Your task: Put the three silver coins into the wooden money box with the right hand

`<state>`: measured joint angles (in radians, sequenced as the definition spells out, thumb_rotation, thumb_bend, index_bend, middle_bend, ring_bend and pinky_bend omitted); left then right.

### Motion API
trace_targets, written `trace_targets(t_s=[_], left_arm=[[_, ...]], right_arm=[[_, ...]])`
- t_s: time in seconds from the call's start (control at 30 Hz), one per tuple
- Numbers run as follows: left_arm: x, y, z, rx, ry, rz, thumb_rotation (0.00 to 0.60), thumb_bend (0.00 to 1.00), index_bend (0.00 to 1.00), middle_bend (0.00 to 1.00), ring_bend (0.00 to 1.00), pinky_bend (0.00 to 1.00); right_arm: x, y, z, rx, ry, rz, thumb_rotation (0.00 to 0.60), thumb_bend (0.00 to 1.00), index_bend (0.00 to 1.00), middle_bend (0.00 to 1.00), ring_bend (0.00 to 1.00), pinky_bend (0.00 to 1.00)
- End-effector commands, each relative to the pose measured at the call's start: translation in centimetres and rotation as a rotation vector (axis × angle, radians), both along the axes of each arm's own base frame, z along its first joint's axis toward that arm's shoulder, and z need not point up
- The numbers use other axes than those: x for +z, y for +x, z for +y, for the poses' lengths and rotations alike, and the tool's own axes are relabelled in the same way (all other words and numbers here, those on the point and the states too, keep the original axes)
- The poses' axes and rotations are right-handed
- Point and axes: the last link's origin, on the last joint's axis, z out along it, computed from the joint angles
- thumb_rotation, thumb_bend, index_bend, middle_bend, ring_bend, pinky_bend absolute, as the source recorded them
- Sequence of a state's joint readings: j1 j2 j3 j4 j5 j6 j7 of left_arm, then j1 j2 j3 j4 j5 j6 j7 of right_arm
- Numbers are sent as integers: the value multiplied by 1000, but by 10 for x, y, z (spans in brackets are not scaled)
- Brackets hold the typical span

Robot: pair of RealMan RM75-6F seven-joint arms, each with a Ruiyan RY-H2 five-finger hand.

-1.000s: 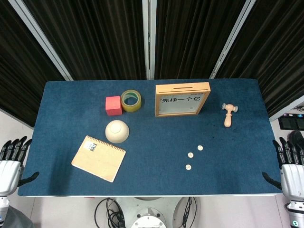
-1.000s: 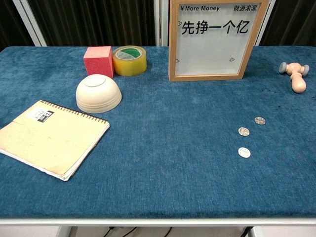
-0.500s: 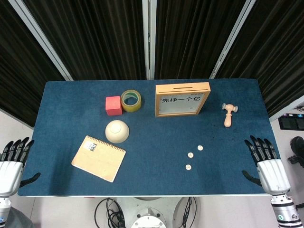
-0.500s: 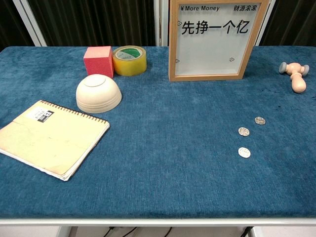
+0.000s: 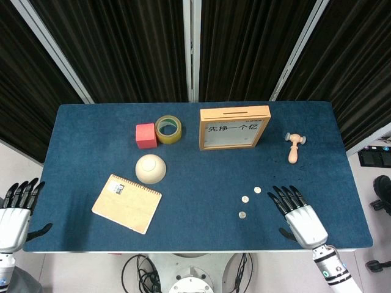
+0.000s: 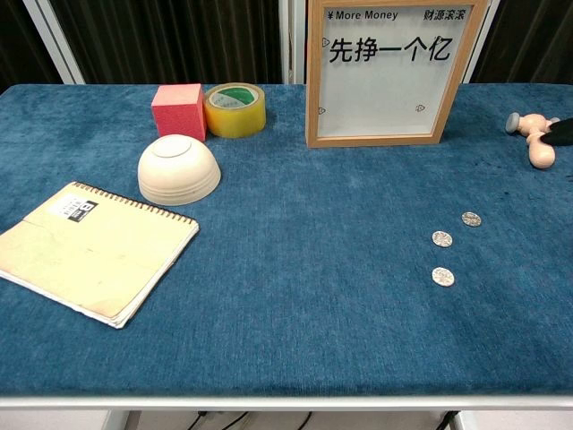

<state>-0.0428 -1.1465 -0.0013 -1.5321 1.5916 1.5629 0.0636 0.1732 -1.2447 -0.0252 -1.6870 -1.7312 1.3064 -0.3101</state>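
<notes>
Coins (image 5: 247,201) lie at my nine o'clock, just beside right hand (image 5: 299,217); fingers spread, holding nothing. Money box (image 5: 234,127) at eleven.

The right hand (image 5: 300,215) hovers flat over the desk (image 5: 195,177), fingers spread, just right of the three silver coins (image 5: 245,199). The wooden money box (image 5: 234,127) stands upright at the far edge. The left hand (image 5: 14,209) rests off the desk's left corner.
</notes>
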Motion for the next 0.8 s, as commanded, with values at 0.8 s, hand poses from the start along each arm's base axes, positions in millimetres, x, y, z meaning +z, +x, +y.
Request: trace_targets(t_s=[0.8], left_arm=[[-6,-4,2,12,-11,-16,600,0,7,0,0,0]], right_arm=[[-69,8,-30,138,132,41,600,245,114,0,0,0]])
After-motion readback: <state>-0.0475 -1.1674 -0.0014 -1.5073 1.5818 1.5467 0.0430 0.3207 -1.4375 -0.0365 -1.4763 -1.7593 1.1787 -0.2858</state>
